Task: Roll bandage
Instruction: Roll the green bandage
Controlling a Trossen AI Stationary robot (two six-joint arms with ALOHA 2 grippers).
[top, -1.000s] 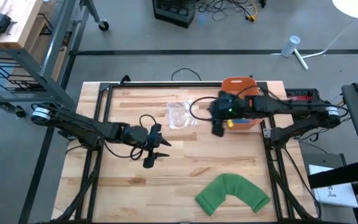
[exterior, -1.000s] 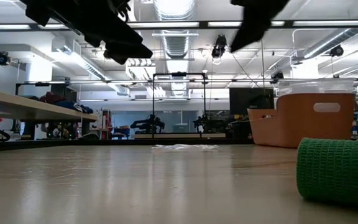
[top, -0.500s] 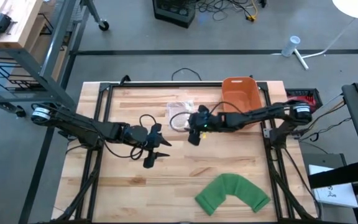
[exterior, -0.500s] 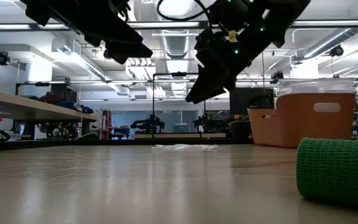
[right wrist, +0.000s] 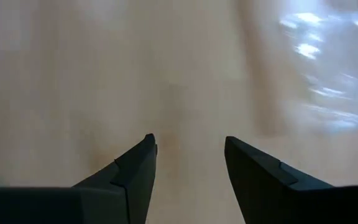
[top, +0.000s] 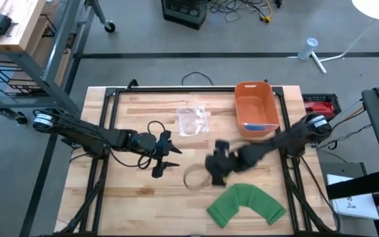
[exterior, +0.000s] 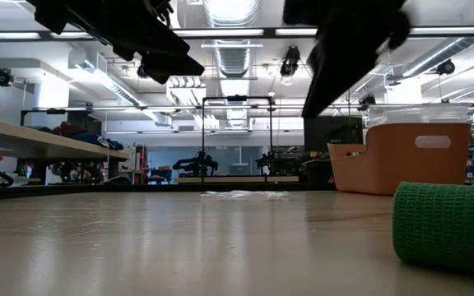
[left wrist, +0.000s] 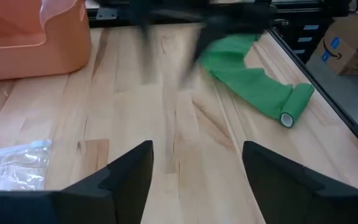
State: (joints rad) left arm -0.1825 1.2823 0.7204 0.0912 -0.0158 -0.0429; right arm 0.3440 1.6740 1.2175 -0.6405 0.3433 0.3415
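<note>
One green bandage (top: 246, 203), partly unrolled, one orange bin (top: 256, 110), one clear plastic bag (top: 192, 120), one wooden table (top: 130, 191), two dark robot arms, one left gripper (top: 164, 160) and one right gripper (top: 215, 172), each with two fingers

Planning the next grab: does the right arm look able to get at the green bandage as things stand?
Probably yes. The right tool hangs open just beside the green bandage, which lies uncovered on the table with nothing between them.
</note>
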